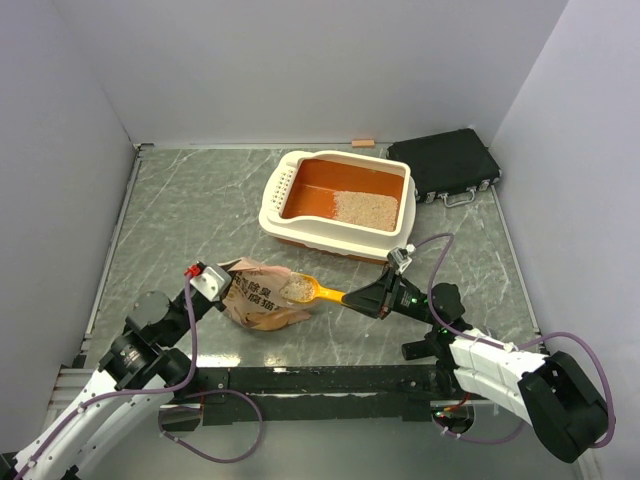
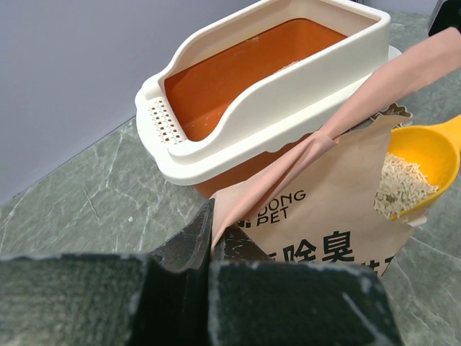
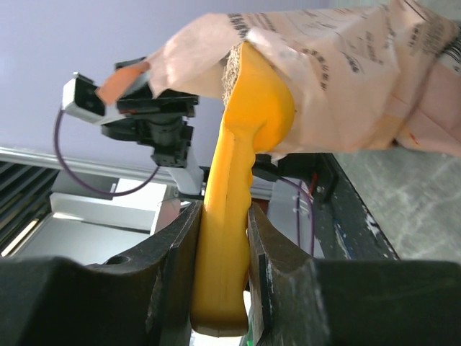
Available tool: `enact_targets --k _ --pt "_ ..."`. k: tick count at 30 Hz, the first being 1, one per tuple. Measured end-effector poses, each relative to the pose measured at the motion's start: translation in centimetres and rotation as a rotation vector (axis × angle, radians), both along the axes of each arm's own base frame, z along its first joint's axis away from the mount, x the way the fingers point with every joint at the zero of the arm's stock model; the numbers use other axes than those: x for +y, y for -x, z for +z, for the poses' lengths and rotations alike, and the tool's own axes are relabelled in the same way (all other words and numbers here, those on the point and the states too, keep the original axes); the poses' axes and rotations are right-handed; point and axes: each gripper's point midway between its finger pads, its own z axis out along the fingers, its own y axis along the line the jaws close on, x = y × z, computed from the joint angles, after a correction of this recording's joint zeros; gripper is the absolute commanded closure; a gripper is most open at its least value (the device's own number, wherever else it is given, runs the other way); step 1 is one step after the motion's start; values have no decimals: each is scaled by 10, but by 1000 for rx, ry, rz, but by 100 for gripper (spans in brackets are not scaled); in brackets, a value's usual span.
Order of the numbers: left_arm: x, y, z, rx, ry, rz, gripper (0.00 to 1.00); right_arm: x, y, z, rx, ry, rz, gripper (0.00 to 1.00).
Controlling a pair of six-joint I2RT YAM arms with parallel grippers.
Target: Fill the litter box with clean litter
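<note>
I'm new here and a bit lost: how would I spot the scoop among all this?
Start at the big orange litter box with its cream rim. Below it in the overhead view lies a crumpled tan paper bag; the scoop sits at its mouth, the only bright yellow thing, holding beige granules.

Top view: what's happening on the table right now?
The left pincer is shut on the edge of the paper bag, holding it up. The right pincer grips the scoop by its handle, bowl loaded with clean litter at the bag's mouth. The litter box beyond holds one patch of litter; most of its orange floor is bare.
</note>
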Motion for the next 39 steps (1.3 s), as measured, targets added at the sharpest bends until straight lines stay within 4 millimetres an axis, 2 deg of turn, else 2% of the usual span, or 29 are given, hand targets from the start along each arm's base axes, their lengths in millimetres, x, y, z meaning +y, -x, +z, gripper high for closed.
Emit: enact_targets --k 7,14,20,39 --pt "2 0 1 -8 7 8 99 -1 -1 9 -32 -26 -7 100" --pt "3 0 1 -16 13 10 99 -1 -1 8 -42 -23 -8 100" --pt "3 1 2 -21 18 10 99 -1 -1 0 -38 7 -11 100" --pt "4 2 3 -25 21 11 99 -12 8 12 -71 6 -50 100"
